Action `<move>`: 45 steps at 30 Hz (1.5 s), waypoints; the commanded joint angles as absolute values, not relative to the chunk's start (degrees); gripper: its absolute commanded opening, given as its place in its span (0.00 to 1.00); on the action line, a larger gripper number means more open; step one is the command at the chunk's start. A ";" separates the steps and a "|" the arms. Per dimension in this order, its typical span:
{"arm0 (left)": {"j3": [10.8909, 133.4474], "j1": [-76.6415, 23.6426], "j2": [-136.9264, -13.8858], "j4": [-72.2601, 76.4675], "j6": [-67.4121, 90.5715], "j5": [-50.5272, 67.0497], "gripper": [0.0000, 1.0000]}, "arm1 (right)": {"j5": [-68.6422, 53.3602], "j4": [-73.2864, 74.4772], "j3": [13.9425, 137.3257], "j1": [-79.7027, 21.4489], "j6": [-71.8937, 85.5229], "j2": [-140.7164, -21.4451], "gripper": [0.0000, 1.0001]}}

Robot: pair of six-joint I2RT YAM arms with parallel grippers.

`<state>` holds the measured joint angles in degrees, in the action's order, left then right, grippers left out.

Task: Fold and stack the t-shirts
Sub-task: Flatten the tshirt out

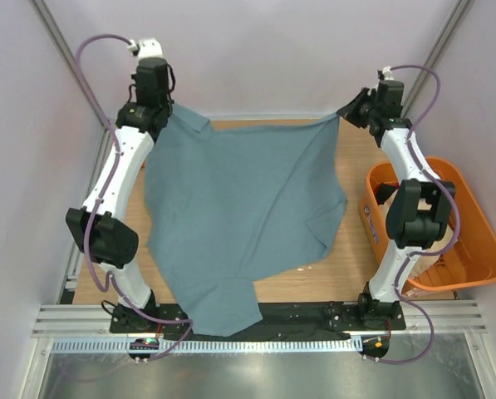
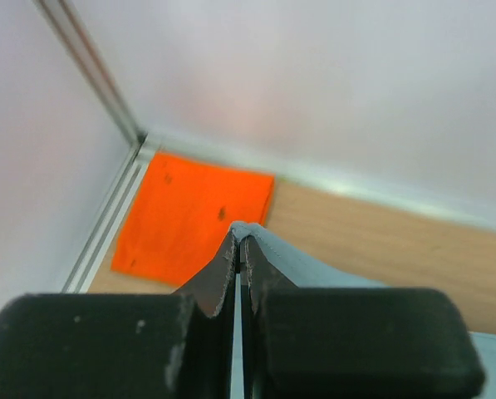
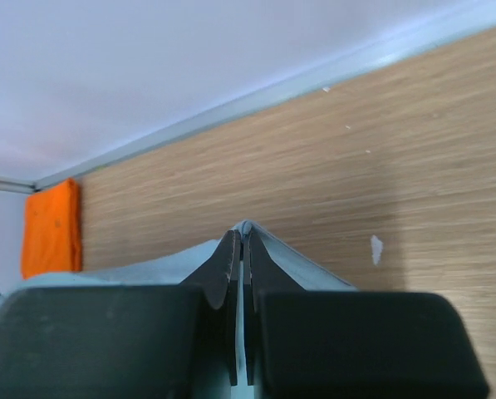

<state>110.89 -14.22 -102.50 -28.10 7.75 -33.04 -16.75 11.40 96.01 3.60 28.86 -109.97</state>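
The left fingers (image 2: 240, 237) are pressed together on a thin fold of the grey-blue t-shirt (image 2: 291, 263), and the cloth edge pokes out just past their tips. The right fingers (image 3: 240, 233) are clamped the same way on another edge of that shirt (image 3: 148, 270).

From above, the left fingers (image 1: 171, 108) hold a corner over the far left corner of the worktop (image 1: 356, 270). The right fingers (image 1: 348, 113) hold the opposite corner over the worktop's far right corner. The grey-blue t-shirt (image 1: 239, 208) hangs stretched between them, covers most of the worktop, and trails over its near edge.

A bright orange t-shirt (image 2: 193, 216) lies folded flat in the worktop's far left corner, against the back wall; the right wrist view shows it (image 3: 52, 229) too.

An orange plastic tub (image 1: 480, 224) stands on the worktop's right side. The right arm hides most of its inside, so its contents cannot be told. A pale marking on the worktop is too small to read.
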 commanded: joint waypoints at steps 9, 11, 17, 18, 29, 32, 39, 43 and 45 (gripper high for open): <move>122.61 -13.89 -76.66 -22.68 11.08 -11.46 0.00 | -19.34 8.88 91.59 3.34 28.21 -72.56 0.01; 122.08 -13.89 -70.36 -22.15 10.81 -9.59 0.00 | -19.16 9.14 89.83 3.34 28.04 -67.53 0.01; 121.64 -13.97 -57.41 -20.66 14.05 -2.29 0.00 | -17.58 12.12 88.94 3.34 26.02 -49.50 0.01; 121.73 -14.06 -54.52 -20.48 14.58 -1.85 0.00 | -17.14 12.56 89.29 3.25 25.75 -45.92 0.01; 125.33 -16.70 -50.97 -18.90 16.35 0.70 0.00 | -12.92 16.79 96.59 0.27 22.77 -40.16 0.01; 125.07 -16.70 -54.30 -18.11 15.21 1.05 0.00 | -13.44 13.90 93.88 0.09 23.02 -43.50 0.01; 125.42 -16.70 -69.24 -19.51 11.70 -4.56 0.00 | -15.56 6.59 88.77 0.00 22.59 -57.83 0.01; 126.82 -16.70 -79.61 -24.41 8.36 -8.44 0.00 | -16.78 0.37 85.35 0.00 23.46 -68.52 0.01; 119.83 -16.70 -81.12 -23.12 6.34 -10.19 0.00 | -17.58 -3.94 81.84 0.00 24.69 -71.35 0.01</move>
